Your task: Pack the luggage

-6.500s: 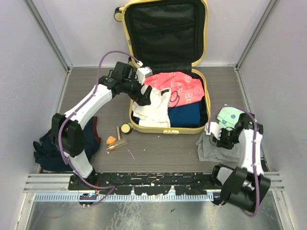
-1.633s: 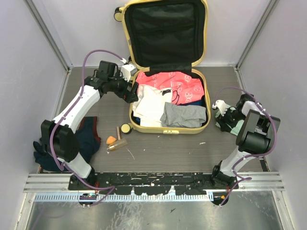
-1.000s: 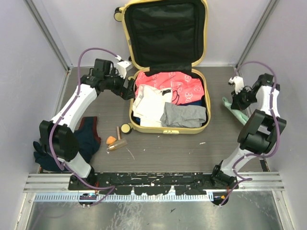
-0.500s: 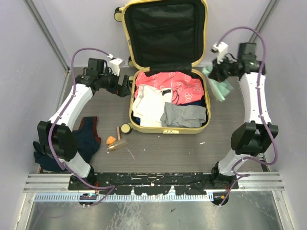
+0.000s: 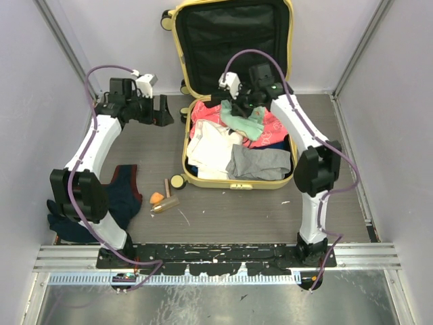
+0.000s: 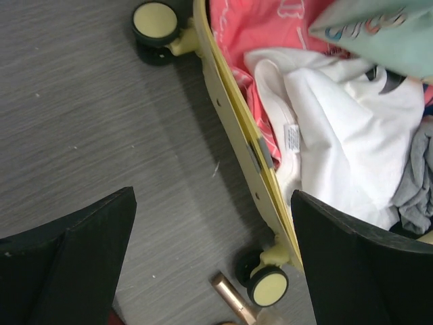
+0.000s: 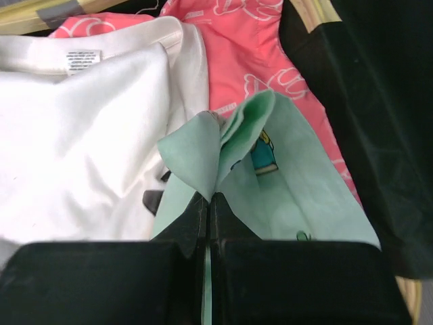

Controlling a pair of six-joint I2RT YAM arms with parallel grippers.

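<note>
1. Top external view: the luggage [image 5: 230,183] lies open at the back middle of your worktop [image 5: 223,213], with its lid [image 5: 233,47] standing upright.
2. Your right end effector [image 5: 238,110] hangs over the back part of the luggage, pinching a mint-green garment [image 5: 249,124]. The right wrist view shows the fingers [image 7: 191,220] pressed together on a fold of it.
3. That garment hangs over a pink garment [image 5: 274,130], beside a white top [image 5: 211,145]. A grey piece [image 5: 260,161] lies at the front.
4. Your left end effector [image 5: 162,110] is spread wide, holding nothing, above bare worktop just left of the luggage.
5. Dark blue clothes [image 5: 122,193] lie at the left, near the edge.
</note>
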